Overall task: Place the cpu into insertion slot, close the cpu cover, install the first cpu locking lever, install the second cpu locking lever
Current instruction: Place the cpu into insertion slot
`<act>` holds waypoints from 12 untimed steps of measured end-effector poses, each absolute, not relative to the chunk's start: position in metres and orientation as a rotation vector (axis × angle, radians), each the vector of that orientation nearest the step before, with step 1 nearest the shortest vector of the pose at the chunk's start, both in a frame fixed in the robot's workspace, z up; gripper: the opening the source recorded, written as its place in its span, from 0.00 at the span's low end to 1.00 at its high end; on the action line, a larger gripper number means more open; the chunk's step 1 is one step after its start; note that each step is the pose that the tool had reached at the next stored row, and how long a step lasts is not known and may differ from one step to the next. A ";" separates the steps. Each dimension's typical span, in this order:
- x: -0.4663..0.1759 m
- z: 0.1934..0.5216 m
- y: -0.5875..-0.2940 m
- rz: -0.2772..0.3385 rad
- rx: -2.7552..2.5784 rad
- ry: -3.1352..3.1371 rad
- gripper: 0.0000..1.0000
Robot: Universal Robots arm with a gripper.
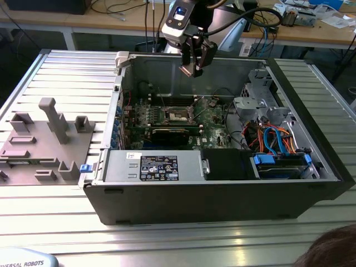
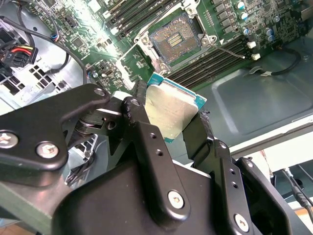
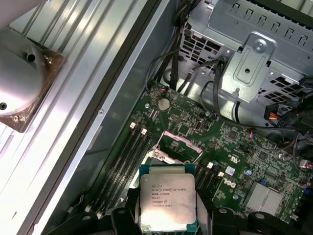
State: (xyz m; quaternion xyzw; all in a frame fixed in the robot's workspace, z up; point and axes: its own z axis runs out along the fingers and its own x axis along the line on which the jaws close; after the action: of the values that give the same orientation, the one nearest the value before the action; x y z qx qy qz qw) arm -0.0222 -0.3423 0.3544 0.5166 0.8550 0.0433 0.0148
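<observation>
Low inside the case (image 1: pixel 222 196), on the green board (image 1: pixel 216 119), the slot (image 1: pixel 179 115) lies uncovered, its contacts showing. Above it, slightly toward the exterior view's right, hangs the gripper (image 1: pixel 194 67). Its fingers (image 2: pixel 146 137) are clamped on two edges of the cpu (image 2: pixel 172 107), well apart from the slot.

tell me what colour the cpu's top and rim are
The cpu has a silver-grey top with a blue-green rim, clearest in the first wrist view.

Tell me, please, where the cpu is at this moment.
The cpu is clamped in the gripper, in the air above the green motherboard, apart from the empty insertion slot seen beyond it in the second wrist view.
</observation>
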 end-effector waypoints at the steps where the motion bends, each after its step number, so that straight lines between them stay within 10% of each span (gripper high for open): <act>1: -0.022 0.354 -0.342 0.135 1.609 2.660 0.54; 12: -0.022 0.354 -0.342 0.134 1.621 2.652 0.54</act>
State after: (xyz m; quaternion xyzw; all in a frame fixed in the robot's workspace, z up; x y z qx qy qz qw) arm -0.0223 -0.3423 0.3544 0.5209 0.8524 0.0432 0.0151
